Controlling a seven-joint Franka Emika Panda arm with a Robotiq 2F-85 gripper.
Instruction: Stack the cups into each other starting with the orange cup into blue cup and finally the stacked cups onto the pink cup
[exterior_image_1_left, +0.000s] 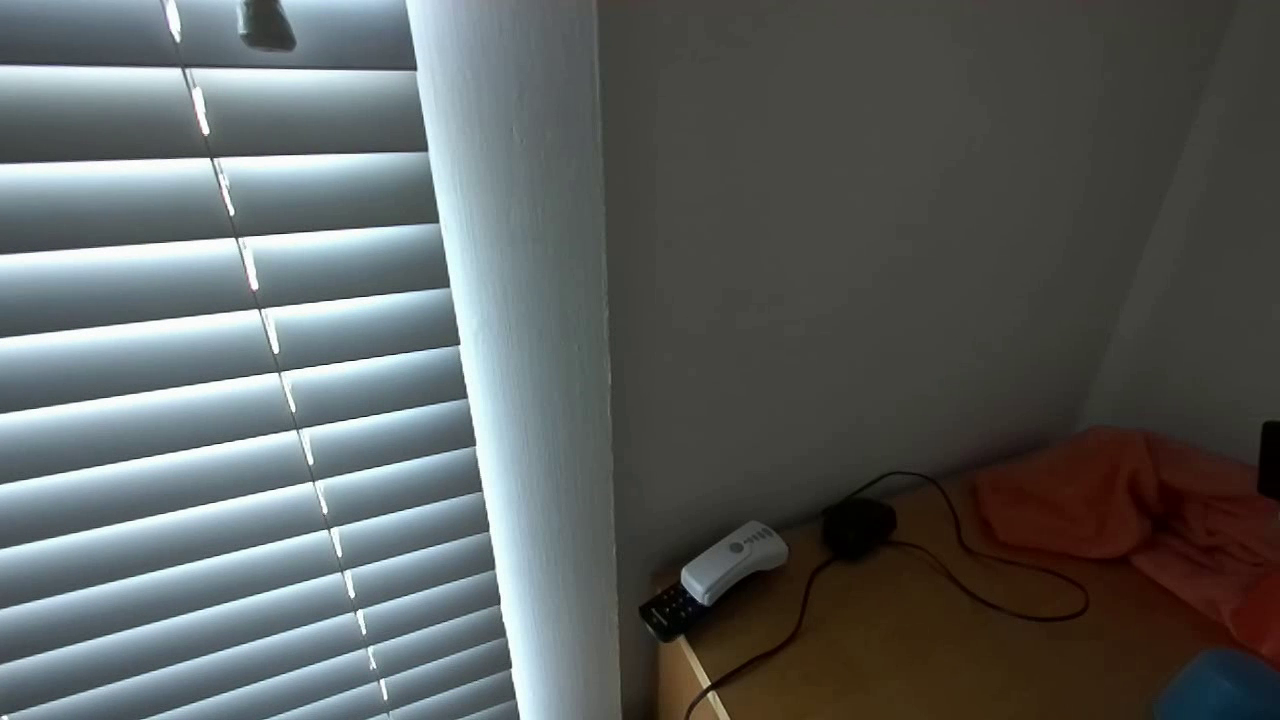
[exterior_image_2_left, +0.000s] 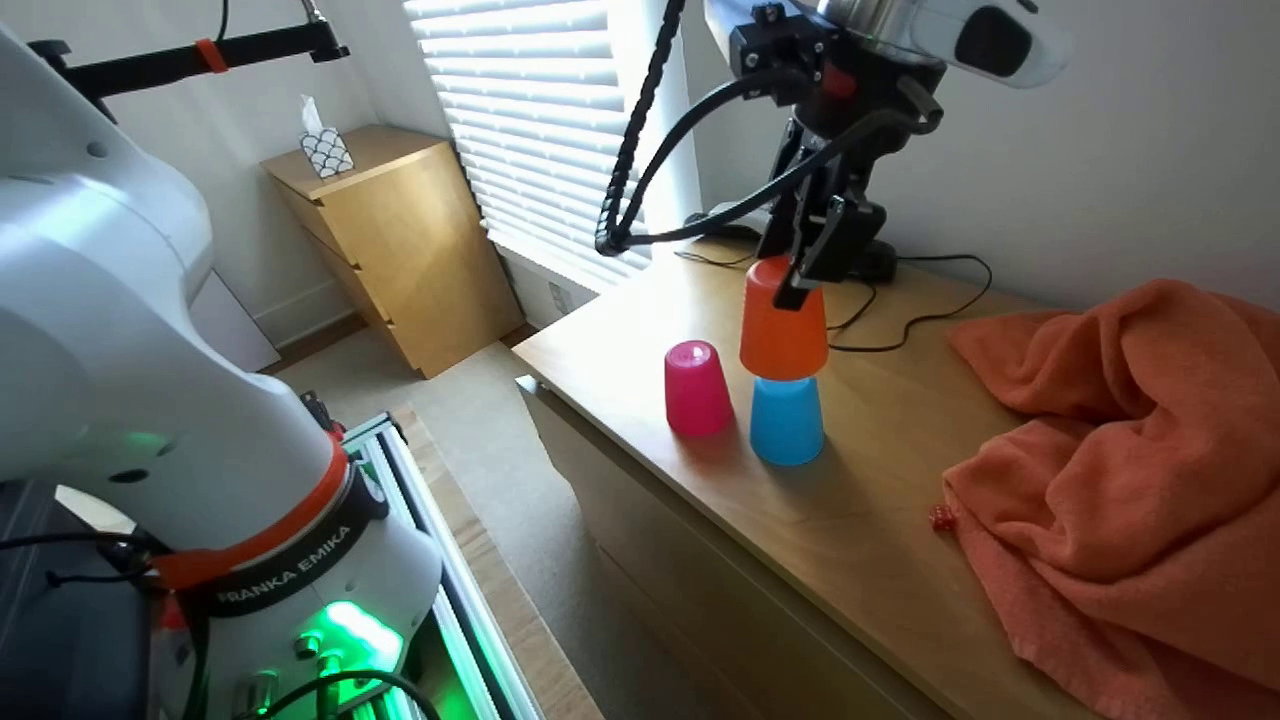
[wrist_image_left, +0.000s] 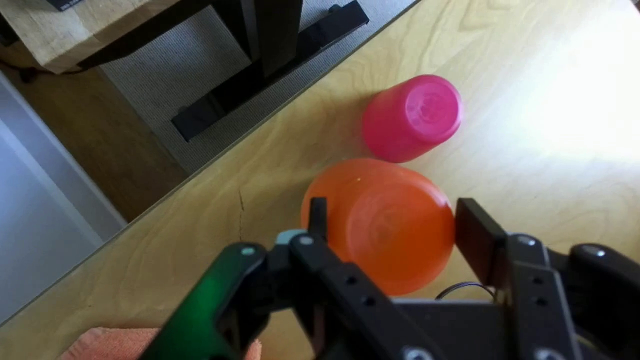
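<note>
One orange cup (exterior_image_2_left: 784, 340), clasped in claw (wrist_image_left: 391, 215)

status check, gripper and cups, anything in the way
Gripper closed on orange cup. Held upside down above blue cup, contact unclear. Pink cup close beside blue cup, possible bump risk.

Backlit blinds (exterior_image_1_left: 200, 400), dim wall (exterior_image_1_left: 850, 250)

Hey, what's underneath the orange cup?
In an exterior view, the blue cup shows directly below the orange cup. The blue cup's top and the orange cup's inside are covered, so any overlap can't be told.
</note>
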